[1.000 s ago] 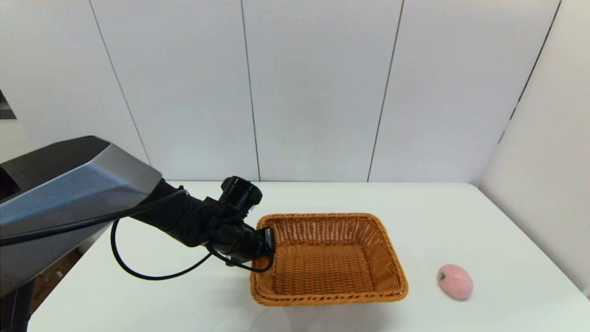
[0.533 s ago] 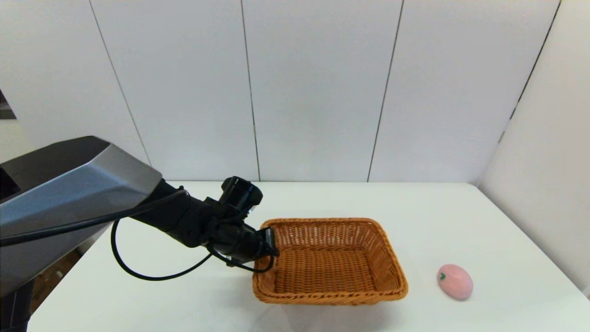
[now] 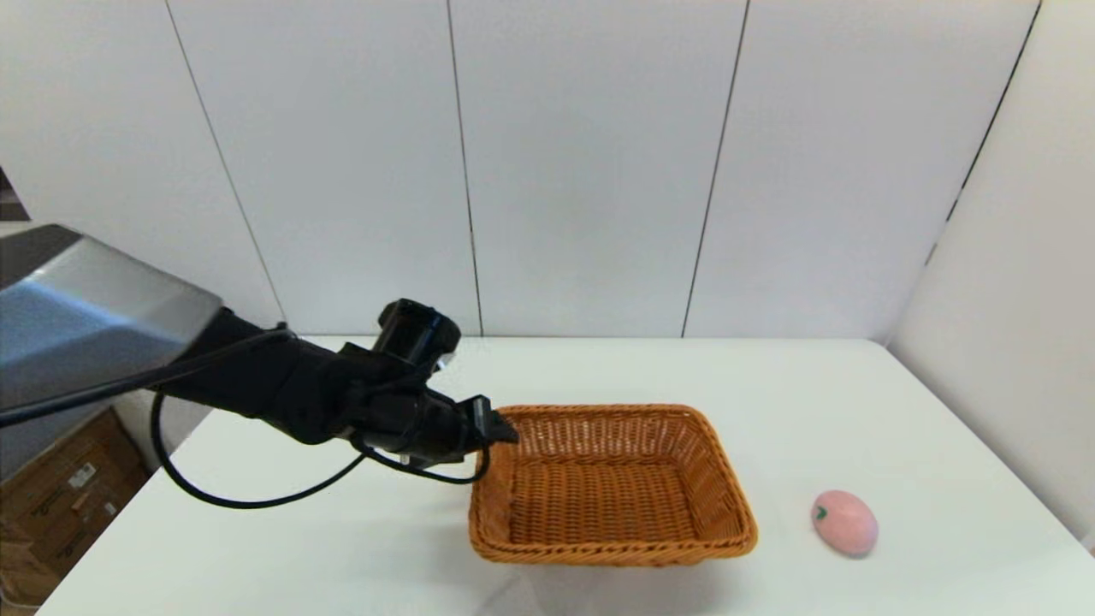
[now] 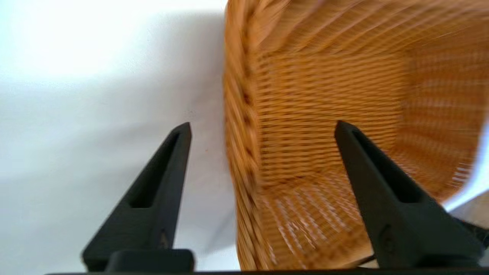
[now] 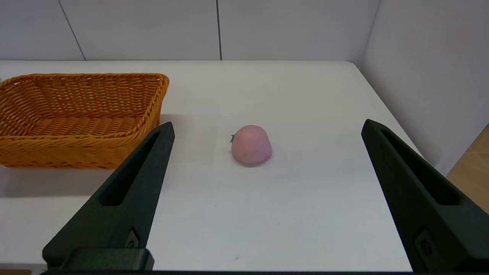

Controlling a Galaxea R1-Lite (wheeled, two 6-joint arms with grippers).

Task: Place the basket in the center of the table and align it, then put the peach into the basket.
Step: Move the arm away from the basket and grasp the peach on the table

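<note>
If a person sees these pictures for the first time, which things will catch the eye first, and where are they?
First comes the orange-brown basket near the middle of the white table, empty inside. Next, the left gripper hangs open at the basket's left rim, one finger on each side of it. The small pink peach lies alone to the basket's right, before the open right gripper.

White panelled walls [image 3: 590, 162] with dark vertical seams enclose two sides. Cardboard boxes [image 3: 51, 505] on floor at left.

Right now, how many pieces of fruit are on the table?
1: the peach lies on the table, to the right of the basket, outside it. The basket's inside is empty.
</note>
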